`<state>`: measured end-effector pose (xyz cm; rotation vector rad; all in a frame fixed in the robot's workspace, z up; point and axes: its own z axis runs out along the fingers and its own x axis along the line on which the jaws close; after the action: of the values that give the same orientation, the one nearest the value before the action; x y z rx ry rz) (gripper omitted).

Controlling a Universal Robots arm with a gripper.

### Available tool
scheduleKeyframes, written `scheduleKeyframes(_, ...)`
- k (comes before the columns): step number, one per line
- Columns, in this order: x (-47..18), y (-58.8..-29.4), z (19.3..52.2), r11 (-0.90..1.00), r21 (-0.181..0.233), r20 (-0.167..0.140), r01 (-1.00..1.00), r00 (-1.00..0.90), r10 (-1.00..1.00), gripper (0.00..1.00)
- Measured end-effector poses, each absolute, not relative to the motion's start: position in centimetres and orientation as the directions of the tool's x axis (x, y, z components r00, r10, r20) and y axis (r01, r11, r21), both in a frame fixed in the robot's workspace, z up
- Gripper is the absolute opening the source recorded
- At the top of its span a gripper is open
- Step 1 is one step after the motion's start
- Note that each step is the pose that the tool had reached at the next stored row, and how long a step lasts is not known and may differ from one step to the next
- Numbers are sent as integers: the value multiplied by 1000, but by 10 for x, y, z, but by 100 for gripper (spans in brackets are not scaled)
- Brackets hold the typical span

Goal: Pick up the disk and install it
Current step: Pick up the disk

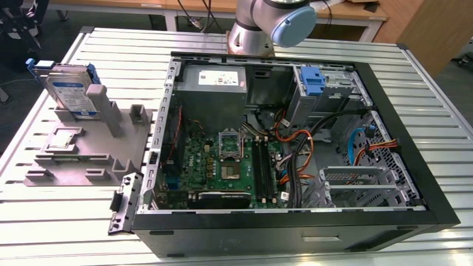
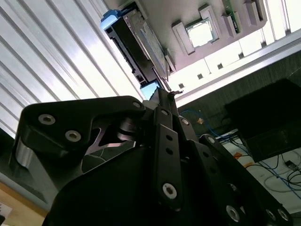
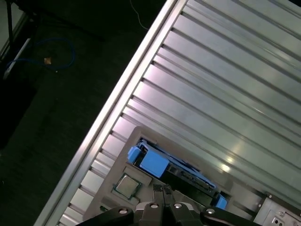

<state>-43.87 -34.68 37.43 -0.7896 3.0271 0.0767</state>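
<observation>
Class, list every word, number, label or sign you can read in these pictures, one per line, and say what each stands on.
Nothing can be read and quoted here; the print seen is:
White-and-blue label on the disk, standing in the grey holder: too small to read.
White label on the power supply: too small to read.
Small pale plate on the outer wall of the computer case: blurred, unreadable.

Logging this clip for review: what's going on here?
The arm's gripper hovers over the disk, apart from it, with its fingers together and nothing held. The disk stands on edge in a grey fixture on the slatted table, to the exterior view's left of the open computer case. It has not yet been picked up or installed.
</observation>
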Motion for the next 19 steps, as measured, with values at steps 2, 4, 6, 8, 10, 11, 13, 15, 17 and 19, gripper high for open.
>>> scheduleKeyframes(2,-439,-347,374,868,44,-24,-495,-869,-495,10)
scheduleKeyframes(4,-439,-347,374,863,44,-24,-502,-865,-502,10)
scheduleKeyframes(6,-439,-347,374,859,44,-24,-509,-860,-509,10)
scheduleKeyframes(8,-439,-347,374,855,44,-24,-516,-856,-516,10)
scheduleKeyframes(10,-439,-347,374,851,44,-24,-523,-853,-522,10)
scheduleKeyframes(11,-439,-347,374,849,44,-24,-526,-850,-526,10)
scheduleKeyframes(13,-439,-347,374,845,44,-24,-532,-847,-532,10)
scheduleKeyframes(15,-439,-347,374,841,44,-24,-538,-843,-538,10)
scheduleKeyframes(17,-439,-347,374,838,44,-24,-545,-839,-544,10)
scheduleKeyframes(19,-439,-347,374,833,44,-24,-551,-834,-551,10)
